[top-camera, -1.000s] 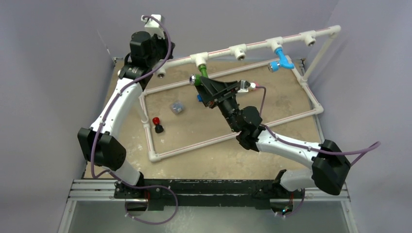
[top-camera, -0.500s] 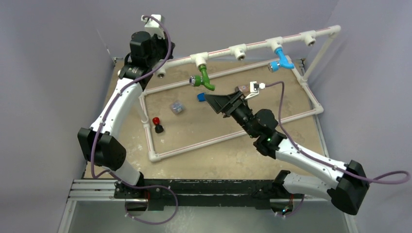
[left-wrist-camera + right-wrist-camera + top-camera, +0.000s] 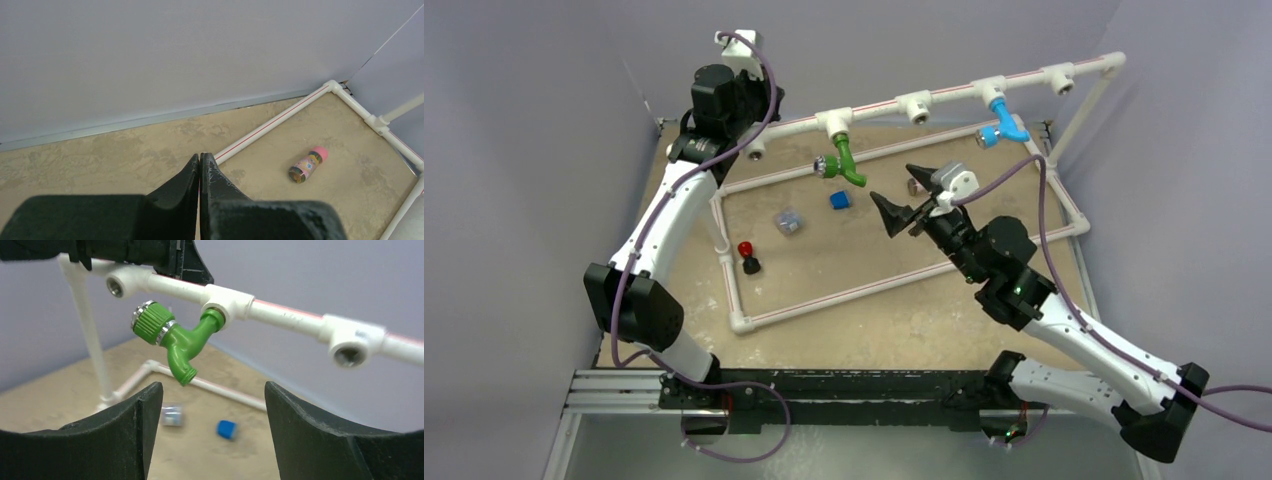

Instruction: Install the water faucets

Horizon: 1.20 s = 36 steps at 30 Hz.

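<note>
green faucet [image 3: 845,160] hangs from a white pipe tee [image 3: 834,122]; right tool [image 3: 890,182], jaws apart and empty, sits at its four o'clock. left tool [image 3: 200,156] is pressed together.

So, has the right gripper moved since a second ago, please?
Yes: the right gripper has drawn back rightward, away from the green faucet on the white pipe.
</note>
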Each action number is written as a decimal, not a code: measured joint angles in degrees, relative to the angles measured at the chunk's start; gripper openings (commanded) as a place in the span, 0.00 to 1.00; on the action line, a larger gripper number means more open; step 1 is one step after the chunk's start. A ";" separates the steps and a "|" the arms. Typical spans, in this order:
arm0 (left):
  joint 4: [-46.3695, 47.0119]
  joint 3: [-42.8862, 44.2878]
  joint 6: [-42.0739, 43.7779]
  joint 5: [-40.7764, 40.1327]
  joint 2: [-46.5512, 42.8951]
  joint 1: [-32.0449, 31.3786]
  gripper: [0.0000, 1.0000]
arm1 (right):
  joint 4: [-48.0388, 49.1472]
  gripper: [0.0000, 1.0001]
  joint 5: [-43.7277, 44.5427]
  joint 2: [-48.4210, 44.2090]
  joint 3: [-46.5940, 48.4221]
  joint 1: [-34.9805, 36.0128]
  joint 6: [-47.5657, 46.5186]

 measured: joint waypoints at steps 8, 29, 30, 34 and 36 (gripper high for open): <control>0.04 0.00 0.11 0.00 0.11 0.00 0.00 | 1.31 0.82 -2.29 1.01 0.13 2.95 -28.55; 0.28 0.20 0.98 -0.22 0.42 0.00 0.00 | 27.26 0.75 9.46 23.23 0.20 9.94 -62.12; 0.28 0.20 0.98 -0.22 0.42 0.00 0.00 | 28.09 0.74 10.14 24.28 0.33 9.94 -62.49; 0.28 0.20 0.98 -0.22 0.42 0.00 0.00 | 30.56 0.70 11.52 27.76 1.68 9.94 -63.43; 0.42 0.09 0.98 -0.22 0.39 0.00 0.00 | 31.85 0.67 11.96 29.31 3.06 9.94 -63.69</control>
